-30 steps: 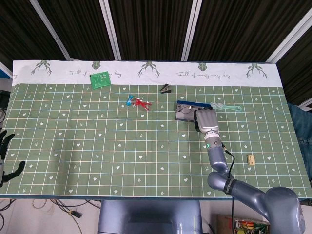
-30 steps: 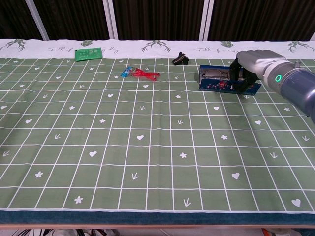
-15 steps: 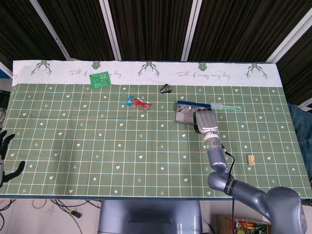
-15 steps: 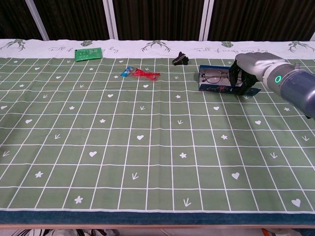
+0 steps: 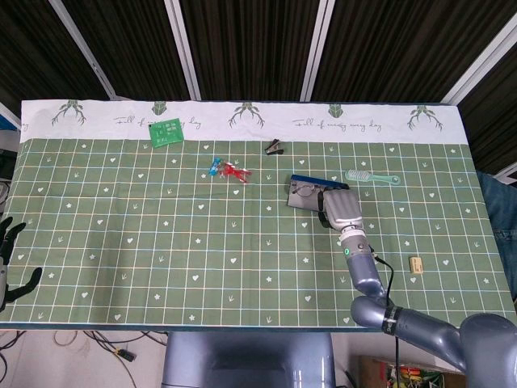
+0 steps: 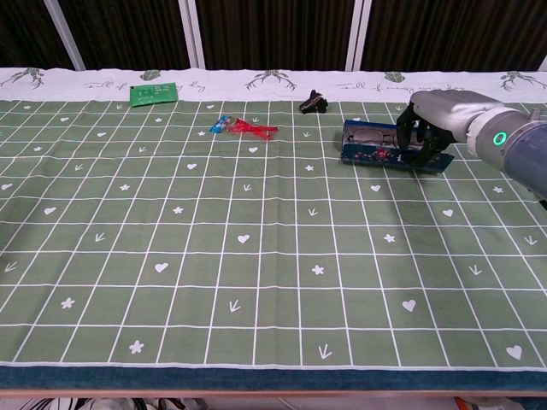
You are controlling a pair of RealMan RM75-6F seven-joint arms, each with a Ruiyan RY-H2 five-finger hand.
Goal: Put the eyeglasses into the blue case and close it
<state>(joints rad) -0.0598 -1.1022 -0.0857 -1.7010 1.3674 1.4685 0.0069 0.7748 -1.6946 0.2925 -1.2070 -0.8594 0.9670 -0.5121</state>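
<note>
The blue case lies open on the green cloth, right of centre. The eyeglasses lie inside it. My right hand is at the case's right end, with its fingers curled down over the case there and gripping it. That end of the case is hidden under the hand. My left hand shows only at the lower left edge of the head view, off the table, with its fingers apart and holding nothing.
A teal hairbrush lies just right of the case. A black clip, a red and blue toy and a green card lie further back left. A small tan block sits at the right.
My right hand has pulled the case a little nearer and leftward, away from the hairbrush. The left hand has not moved.
</note>
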